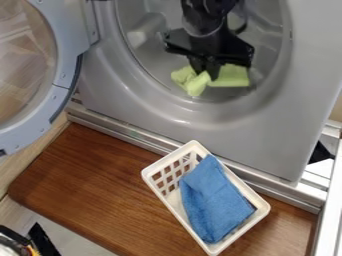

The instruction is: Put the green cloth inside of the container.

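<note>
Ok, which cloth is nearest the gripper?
The light green cloth in the drum, right at the gripper; the blue cloth lies farther off, in the white basket.

door (65, 45): cut off left | arm (202, 19): cut off top | green cloth (234, 76): partly hidden

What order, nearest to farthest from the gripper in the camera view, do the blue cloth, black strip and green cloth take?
From the gripper:
1. Green cloth: right at it, in the drum.
2. Blue cloth: below, in the basket.
3. Black strip: the view's lower left corner.
</note>
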`<state>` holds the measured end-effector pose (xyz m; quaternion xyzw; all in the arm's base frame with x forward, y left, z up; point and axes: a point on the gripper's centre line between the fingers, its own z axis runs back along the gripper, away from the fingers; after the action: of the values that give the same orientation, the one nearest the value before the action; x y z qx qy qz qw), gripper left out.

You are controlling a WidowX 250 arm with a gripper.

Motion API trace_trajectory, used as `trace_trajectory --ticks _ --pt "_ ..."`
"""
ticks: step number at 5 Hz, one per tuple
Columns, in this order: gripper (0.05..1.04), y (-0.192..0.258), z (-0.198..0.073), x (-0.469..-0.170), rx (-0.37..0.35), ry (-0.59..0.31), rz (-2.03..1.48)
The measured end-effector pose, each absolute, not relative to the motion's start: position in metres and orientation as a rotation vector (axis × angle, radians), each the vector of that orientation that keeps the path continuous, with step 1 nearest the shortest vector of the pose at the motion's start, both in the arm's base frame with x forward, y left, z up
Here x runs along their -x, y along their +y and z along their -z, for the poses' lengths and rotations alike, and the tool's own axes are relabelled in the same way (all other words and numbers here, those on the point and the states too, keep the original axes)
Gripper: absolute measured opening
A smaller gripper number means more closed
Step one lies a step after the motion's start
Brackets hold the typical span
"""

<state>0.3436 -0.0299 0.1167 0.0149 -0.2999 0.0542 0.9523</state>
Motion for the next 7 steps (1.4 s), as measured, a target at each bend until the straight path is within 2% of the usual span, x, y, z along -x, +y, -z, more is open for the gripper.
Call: trace_trajectory --ticks 2,4,6,7 --pt "0.088 -0.063 -0.101 -0.296 0.022 -0.542 -0.034" --pt "0.088 -0.088 -0.066 -0.255 0.063 -0.473 0.042" --pt "0.087 -0.087 -0.036 -0.246 0.07 -0.457 0.055" --pt "0.087 -0.079 -0.02 -0.252 0.066 -0.44 0.034"
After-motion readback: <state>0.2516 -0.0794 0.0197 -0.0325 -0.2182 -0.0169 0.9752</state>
